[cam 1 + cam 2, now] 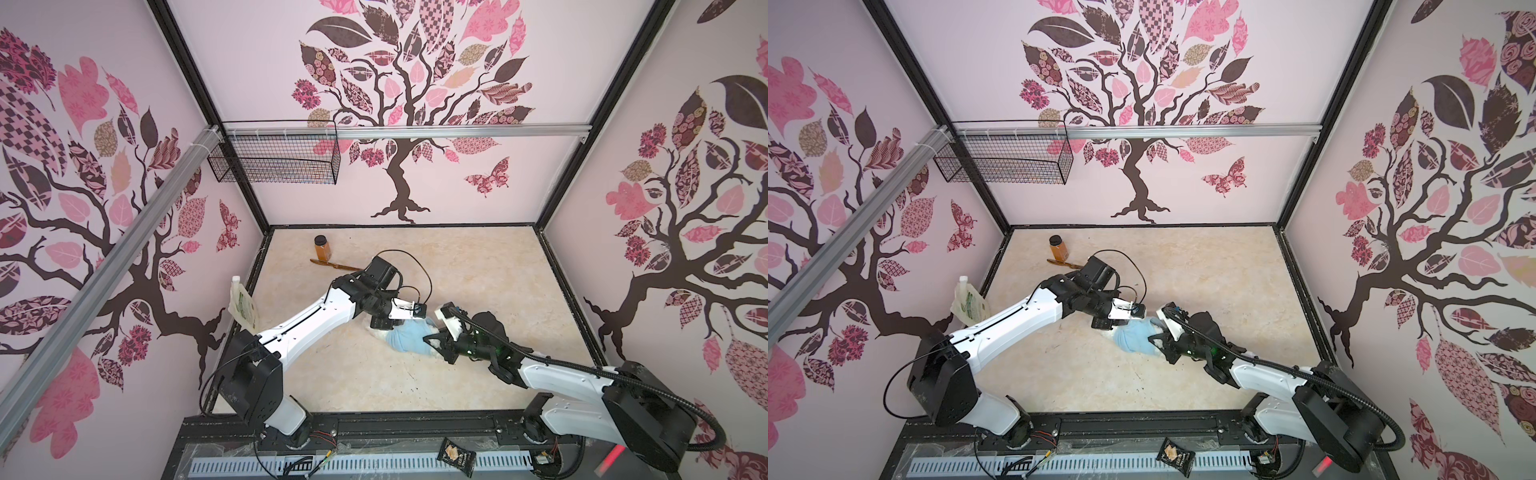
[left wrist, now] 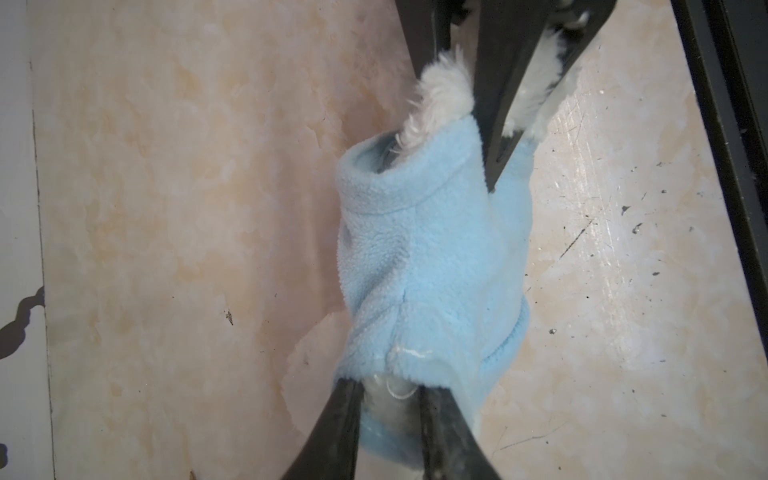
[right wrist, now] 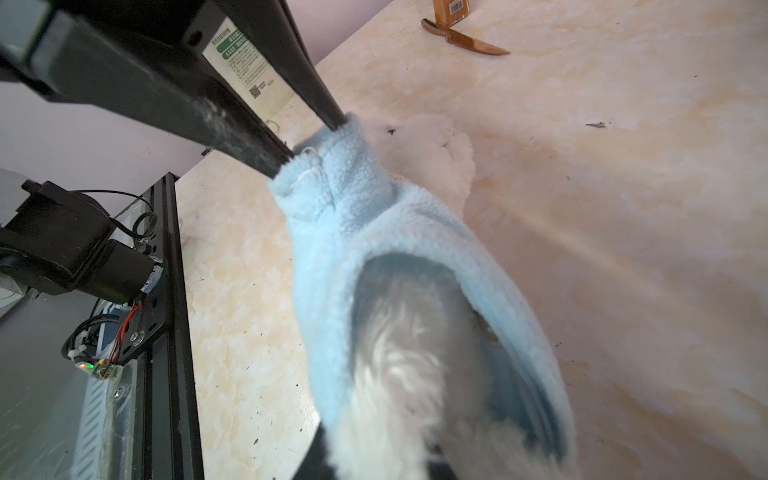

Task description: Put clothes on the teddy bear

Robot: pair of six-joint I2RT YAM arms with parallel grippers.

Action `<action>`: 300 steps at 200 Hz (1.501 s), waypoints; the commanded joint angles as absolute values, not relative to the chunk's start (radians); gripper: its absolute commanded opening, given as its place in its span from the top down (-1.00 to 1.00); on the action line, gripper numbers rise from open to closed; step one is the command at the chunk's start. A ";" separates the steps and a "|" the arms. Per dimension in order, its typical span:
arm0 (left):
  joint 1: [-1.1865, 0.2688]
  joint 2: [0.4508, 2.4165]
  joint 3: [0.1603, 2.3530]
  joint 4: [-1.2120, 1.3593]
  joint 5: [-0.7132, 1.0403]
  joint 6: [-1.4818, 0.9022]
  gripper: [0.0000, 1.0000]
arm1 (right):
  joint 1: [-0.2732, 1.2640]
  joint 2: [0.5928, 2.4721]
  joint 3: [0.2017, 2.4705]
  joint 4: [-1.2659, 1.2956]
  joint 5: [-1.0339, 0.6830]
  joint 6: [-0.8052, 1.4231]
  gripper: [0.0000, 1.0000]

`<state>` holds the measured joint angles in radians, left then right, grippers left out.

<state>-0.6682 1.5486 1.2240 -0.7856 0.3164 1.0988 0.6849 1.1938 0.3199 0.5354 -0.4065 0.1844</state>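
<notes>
Left hand (image 1: pixel 384 326), both top views: reaches in from the left to the middle of the table (image 1: pixel 478 270), its tips at one end of the shirt (image 1: pixel 409 338).
Right hand (image 1: pixel 433 343): at the shirt's other end, facing the left hand, closed on a tuft of white fur.
Teddy bear (image 1: pixel 379 335): lies mid-table between the two hands, mostly covered by the light blue shirt, with white fur showing at both ends.
Jar (image 1: pixel 322 247): amber contents and a black lid, upright near the far left corner.
Knife (image 1: pixel 332 265): brown, flat on the table just beside the jar.
Pouch (image 1: pixel 243 305): white with a green label, upright at the table's left edge.
Wire basket (image 1: pixel 274 158): black, hung on the back rail.

Left wrist view: the left hand (image 2: pixel 390 388) has its fingers part-spread, with the shirt's (image 2: pixel 424 257) edge bunched between the tips. They do not grip it yet. The right hand (image 2: pixel 517 141) pinches the teddy bear's fur. One furry limb (image 2: pixel 440 91) pokes from a shirt opening.

Right wrist view: the left hand's (image 3: pixel 311 141) tips touch the shirt's (image 3: pixel 332 249) rolled edge. The teddy bear (image 3: pixel 407 365) fills the near opening.
</notes>
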 commanded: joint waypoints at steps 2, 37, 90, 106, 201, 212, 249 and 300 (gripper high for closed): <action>-0.671 1.602 1.182 -0.827 0.293 1.094 0.42 | 0.687 1.197 0.334 0.616 -0.425 0.200 1.00; -0.691 1.651 1.114 -0.714 0.406 1.039 0.41 | 0.686 1.216 0.336 0.648 -0.436 0.220 1.00; -0.721 1.723 1.123 -0.808 0.427 1.034 0.73 | 0.686 1.221 0.333 0.688 -0.412 0.243 1.00; -0.713 1.664 1.137 -0.790 0.474 0.988 1.00 | 0.686 1.204 0.328 0.667 -0.361 0.241 1.00; -0.465 1.085 0.710 0.026 0.926 0.173 1.00 | 0.675 1.124 0.234 0.590 -0.121 0.317 1.00; -0.448 1.060 0.658 0.143 0.924 0.064 1.00 | 0.675 1.130 0.238 0.588 -0.123 0.315 1.00; -0.441 1.031 0.553 0.400 0.832 -0.241 1.00 | 0.676 1.157 0.252 0.577 -0.129 0.289 1.00; -0.446 0.993 0.514 0.418 0.778 -0.351 1.00 | 0.676 1.217 0.309 0.539 -0.183 0.219 1.00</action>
